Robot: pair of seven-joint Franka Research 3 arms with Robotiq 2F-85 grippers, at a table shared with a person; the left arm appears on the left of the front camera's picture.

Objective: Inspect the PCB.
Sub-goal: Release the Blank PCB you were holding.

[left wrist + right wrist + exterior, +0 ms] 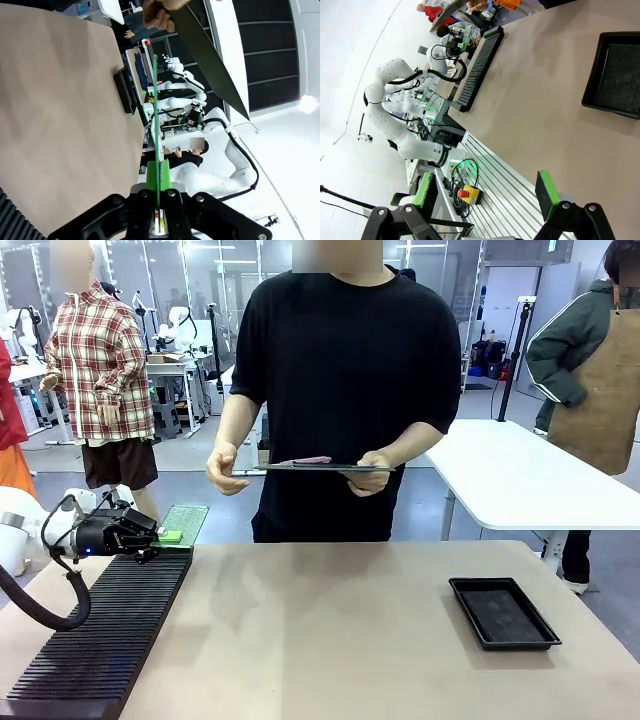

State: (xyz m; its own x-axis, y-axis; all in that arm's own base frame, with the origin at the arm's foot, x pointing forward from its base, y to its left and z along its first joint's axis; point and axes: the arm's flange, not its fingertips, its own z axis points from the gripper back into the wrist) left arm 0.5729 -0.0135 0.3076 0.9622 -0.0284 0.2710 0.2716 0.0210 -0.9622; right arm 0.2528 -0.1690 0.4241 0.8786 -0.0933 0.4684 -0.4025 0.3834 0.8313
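The left gripper (165, 536) clenches the one PCB (186, 520) at the single rack's (110, 630) far end. Fingers (547, 192) of the right gripper (485, 191) stand released.

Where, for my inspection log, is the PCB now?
Front view, far left: the PCB is clamped by the left gripper, above the far end of the black slotted rack.

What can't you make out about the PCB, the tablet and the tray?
PCB parts: too small in the front view, partly behind the left pincer; edge-on in the left wrist view.
Screen of the tablet: edge-on in the front view.
One end of the black tray: cut off by the right wrist view's right edge.
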